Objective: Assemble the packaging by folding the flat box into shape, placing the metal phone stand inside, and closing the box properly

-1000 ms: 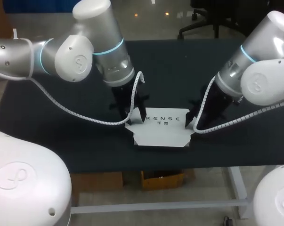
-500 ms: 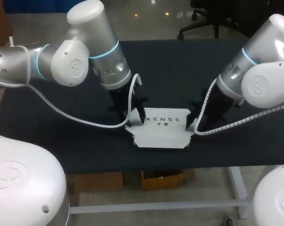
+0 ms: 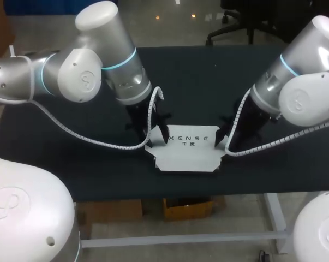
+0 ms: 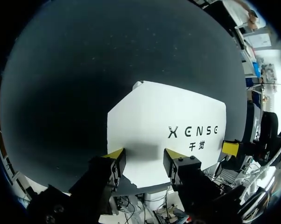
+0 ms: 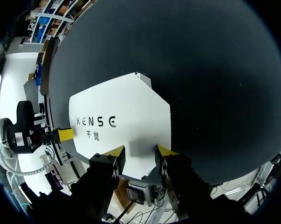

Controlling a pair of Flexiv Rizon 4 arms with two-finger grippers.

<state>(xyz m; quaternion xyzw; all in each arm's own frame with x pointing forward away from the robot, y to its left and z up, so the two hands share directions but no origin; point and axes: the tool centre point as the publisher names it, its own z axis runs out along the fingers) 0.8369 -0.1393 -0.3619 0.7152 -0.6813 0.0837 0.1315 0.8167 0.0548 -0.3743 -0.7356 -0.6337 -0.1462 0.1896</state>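
**Edges and open room.** Dark worktop [image 3: 208, 76], one. The flat box [image 3: 189, 155] lies close to the worktop's near edge, with only a narrow strip of bare surface on that side. Ahead of both sets of fingers, past the box's far long edge, the worktop is wide open. Bare surface also lies outward of each set, away from the box.

**Count.**
- Flat box: one, white and unfolded, with its lettered face up.
- Arms: two.
- Yellow tips: four, two to each set of fingers.

**Left fingers** [image 3: 156, 138]. Standing apart and clamped on nothing. Both tips are at the box's left short edge, with the white card showing between them. I cannot tell whether they touch it.

**Right fingers** [image 3: 223, 144]. Also apart, gripping nothing. Both tips are at the opposite short edge, with card between them. Contact cannot be told here either.

**Heading of the box.** It lies flat between the two sets of fingers. Its long axis runs from one set straight across to the other. The line of lettering follows that axis, nearer the far long edge. The corners on the near side are cut at a slant.
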